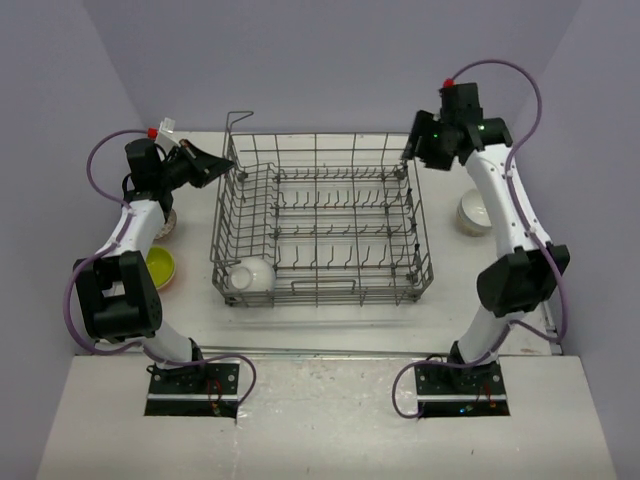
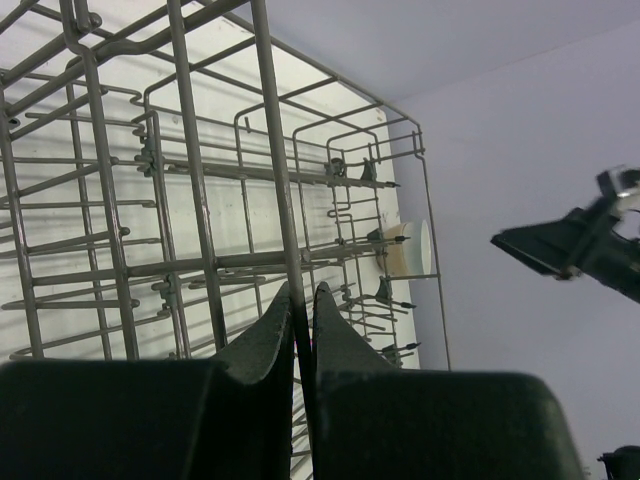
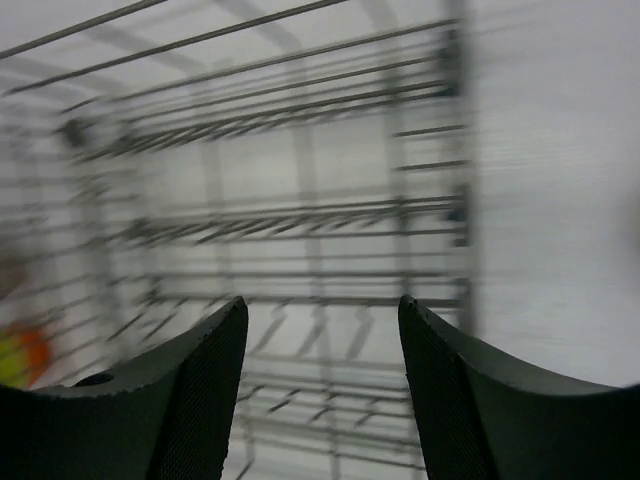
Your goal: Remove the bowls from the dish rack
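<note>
The grey wire dish rack stands mid-table. One white bowl lies in its near-left corner. My left gripper is at the rack's far-left rim. In the left wrist view the gripper is shut on an upright wire of the rack. My right gripper hovers by the rack's far-right corner. In the right wrist view the gripper is open and empty, with the blurred rack below it.
A white bowl sits on the table right of the rack, and also shows through the wires in the left wrist view. A yellow-green bowl and a pale bowl sit left of the rack, by the left arm.
</note>
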`<state>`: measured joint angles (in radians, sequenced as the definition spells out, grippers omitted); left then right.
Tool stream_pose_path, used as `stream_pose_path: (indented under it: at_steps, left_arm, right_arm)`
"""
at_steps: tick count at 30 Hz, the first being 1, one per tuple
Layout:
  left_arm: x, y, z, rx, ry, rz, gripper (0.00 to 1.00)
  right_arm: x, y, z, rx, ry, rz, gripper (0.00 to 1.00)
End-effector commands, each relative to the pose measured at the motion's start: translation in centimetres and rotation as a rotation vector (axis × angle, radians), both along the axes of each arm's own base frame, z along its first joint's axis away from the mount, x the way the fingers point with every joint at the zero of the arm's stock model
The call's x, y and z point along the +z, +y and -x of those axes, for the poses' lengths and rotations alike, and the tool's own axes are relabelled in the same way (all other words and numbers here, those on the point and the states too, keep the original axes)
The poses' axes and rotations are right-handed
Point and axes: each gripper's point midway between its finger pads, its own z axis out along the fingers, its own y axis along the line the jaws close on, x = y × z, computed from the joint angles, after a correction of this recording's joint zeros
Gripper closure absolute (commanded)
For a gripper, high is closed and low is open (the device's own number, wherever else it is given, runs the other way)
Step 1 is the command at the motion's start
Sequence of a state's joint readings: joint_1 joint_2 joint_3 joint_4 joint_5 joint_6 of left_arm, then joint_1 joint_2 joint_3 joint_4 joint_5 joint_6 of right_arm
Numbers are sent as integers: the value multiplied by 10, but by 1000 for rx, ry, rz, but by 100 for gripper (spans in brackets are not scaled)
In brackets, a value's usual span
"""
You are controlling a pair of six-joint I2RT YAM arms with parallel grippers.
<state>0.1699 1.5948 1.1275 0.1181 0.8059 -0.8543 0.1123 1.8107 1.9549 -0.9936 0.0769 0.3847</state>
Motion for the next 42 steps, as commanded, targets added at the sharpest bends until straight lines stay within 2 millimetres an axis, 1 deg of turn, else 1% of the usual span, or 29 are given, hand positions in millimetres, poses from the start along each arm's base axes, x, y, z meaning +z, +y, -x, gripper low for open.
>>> stream_pose_path:
  at_steps: [1,2,3,4,5,7,8,9,10,11,12,13,14,15,16,17,18,19,20,23,26,28,29,30,31,33,37,40,42]
  left_arm:
    - [-101,2,24,-37,210,-118,100]
    - [-101,2,24,-35,212,-116,100]
    - [-100,2,25,-35,211,-114,100]
    - [-98,1,25,-37,207,-113,100]
    - [-97,1,25,-37,205,-113,100]
    - [-95,2,25,-36,202,-118,100]
    - [-94,2,26,-36,203,-121,100]
    - [-93,2,26,-35,200,-121,100]
    - [-92,1,27,-35,198,-121,100]
    - [-92,2,27,-33,199,-123,100]
    - [-92,2,29,-31,199,-124,100]
    - [-92,1,30,-33,199,-124,100]
    - [-93,1,31,-31,201,-123,100]
    - [-92,1,31,-31,195,-121,100]
    - [-93,1,33,-30,200,-118,100]
    - [-93,0,33,-29,197,-115,100]
    - [-92,0,34,-30,194,-114,100]
    - [-93,0,34,-29,195,-115,100]
    - [-94,0,36,-31,201,-113,100]
    - [-95,0,38,-33,205,-122,100]
    - [-94,1,39,-35,198,-135,100]
    - [-95,1,39,-37,198,-138,100]
    - [-96,1,39,-36,200,-137,100]
    - [-97,1,39,-35,202,-135,100]
    - [-97,1,39,-35,202,-131,100]
    - [-99,0,39,-34,204,-121,100]
    - [-96,-1,39,-36,196,-121,100]
    - [-94,-1,38,-37,190,-121,100]
    - [-93,-1,37,-37,190,-120,100]
  right_arm:
    - [100,167,77,452,-70,-640,37]
    - [109,194,88,574,-90,-753,37]
    - [118,216,106,624,-84,-800,35]
    - [131,231,108,656,-114,-868,34]
    - [121,251,128,727,-42,-925,32]
    - [104,272,137,745,34,-1003,32]
    - [97,283,148,774,71,-1020,32]
    - [90,289,153,764,110,-1037,31]
    - [90,295,156,792,91,-1051,32]
    - [75,305,168,807,140,-1054,32]
    - [69,310,173,824,150,-1047,32]
    - [57,316,175,827,173,-1034,34]
    - [50,325,184,854,187,-1019,34]
    - [42,329,187,881,178,-994,35]
    - [41,334,185,902,137,-987,36]
    - [26,337,191,911,146,-979,38]
    - [20,339,192,919,138,-984,38]
    - [29,344,191,980,61,-1016,38]
    - [9,345,195,975,86,-1017,38]
    - [-15,349,201,997,84,-1049,38]
    - [-44,352,216,1003,116,-1089,39]
    - [-59,352,226,999,127,-1128,37]
    - [-71,355,230,988,150,-1143,36]
    - [-66,356,233,992,131,-1205,36]
    - [-68,361,239,997,148,-1236,35]
    - [-77,370,240,965,170,-1283,33]
    - [-84,390,247,939,198,-1307,30]
    - [-91,402,247,923,209,-1290,29]
    - [-96,403,248,914,206,-1262,29]
